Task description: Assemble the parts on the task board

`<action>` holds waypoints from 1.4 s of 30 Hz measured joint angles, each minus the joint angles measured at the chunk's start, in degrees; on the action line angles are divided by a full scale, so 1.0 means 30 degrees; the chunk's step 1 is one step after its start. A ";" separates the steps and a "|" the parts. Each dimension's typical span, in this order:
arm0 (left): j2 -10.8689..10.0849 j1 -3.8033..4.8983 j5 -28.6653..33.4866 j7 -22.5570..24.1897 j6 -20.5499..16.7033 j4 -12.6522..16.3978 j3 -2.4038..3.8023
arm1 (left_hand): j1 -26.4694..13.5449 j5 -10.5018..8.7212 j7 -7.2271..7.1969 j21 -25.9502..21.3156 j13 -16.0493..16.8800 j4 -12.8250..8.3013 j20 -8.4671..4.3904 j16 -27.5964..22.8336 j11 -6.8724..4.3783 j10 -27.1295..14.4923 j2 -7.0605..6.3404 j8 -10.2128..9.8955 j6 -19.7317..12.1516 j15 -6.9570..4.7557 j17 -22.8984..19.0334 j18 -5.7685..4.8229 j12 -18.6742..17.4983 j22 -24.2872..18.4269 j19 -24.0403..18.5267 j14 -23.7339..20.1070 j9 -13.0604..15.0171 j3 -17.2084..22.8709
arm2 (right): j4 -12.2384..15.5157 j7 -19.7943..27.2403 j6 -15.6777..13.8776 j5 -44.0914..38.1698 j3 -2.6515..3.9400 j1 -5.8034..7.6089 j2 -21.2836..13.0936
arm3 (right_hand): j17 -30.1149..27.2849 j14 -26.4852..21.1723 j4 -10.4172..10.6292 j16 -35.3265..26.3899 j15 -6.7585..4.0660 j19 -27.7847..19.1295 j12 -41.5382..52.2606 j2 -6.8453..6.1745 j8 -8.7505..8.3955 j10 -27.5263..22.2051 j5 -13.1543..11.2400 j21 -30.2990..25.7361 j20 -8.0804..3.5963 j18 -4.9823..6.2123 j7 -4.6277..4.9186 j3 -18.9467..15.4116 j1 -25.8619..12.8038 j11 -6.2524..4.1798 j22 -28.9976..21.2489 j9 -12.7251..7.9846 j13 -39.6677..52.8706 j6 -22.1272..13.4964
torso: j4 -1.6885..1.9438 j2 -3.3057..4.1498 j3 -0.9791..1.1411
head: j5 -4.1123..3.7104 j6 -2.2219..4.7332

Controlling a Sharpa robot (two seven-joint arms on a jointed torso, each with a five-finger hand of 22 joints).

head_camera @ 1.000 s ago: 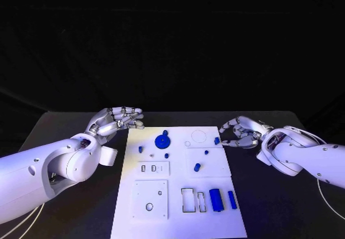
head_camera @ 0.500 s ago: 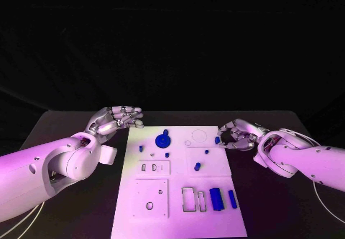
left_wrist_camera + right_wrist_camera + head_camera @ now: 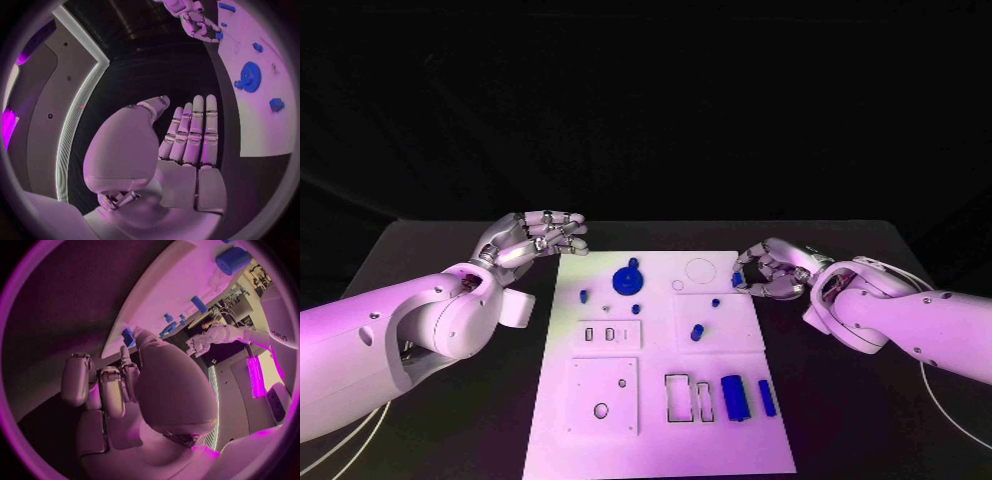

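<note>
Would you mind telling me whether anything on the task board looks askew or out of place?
Nothing stands out: the task board lies square on the table, and the blue parts, like the gear, rest on it undisturbed.

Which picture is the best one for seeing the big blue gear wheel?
The head view: the blue gear lies flat on the task board, seen from above with the parts around it. The left wrist view shows it too, close but bent near the rim. In the right wrist view I cannot pick it out.
</note>
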 measured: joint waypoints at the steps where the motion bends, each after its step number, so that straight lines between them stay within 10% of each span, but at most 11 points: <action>1: 0.0000 0.0000 0.0000 0.0000 0.0002 -0.0001 0.0000 | 0.0000 0.0000 0.0000 0.0000 0.0000 0.0001 0.0000 0.0000 0.0000 0.0000 0.0000 0.0000 0.0000 0.0000 0.0000 -0.0001 0.0000 -0.0001 0.0000 0.0000 0.0000 0.0000 | -0.0028 -0.0010 0.0002 0.0000 0.0000 -0.0005 0.0031 | 0.0000 0.0000 0.0000 0.0000 0.0000 0.0000 0.0000 0.0086 0.0000 0.0000 0.0000 0.0000 0.0000 0.0000 -0.0055 0.0000 0.0086 0.0000 0.0000 0.0000 0.0000 0.0058 | 0.0000 0.0000 0.0000 | 0.0000 -0.0004; 42: -0.0061 0.0000 -0.0005 -0.0029 0.0020 -0.0012 -0.0001 | 0.0000 0.0000 0.0000 0.0072 0.0000 0.0000 -0.0002 -0.0001 -0.0001 0.0000 0.0000 0.0000 0.0000 -0.0069 0.0067 -0.0003 0.0001 0.0043 -0.0138 -0.0069 0.0000 0.0000 | 0.1017 -0.0997 -0.1355 -0.0375 0.0052 -0.0027 -0.0142 | -0.0006 0.0068 -0.0030 0.0000 -0.0555 0.0178 0.0517 0.0632 0.1150 0.0514 -0.0077 0.0147 -0.0451 0.0002 -0.0870 0.1082 -0.0163 -0.0649 0.0342 0.0549 -0.0005 0.1954 | -0.0004 -0.0049 -0.0002 | 0.0137 -0.0071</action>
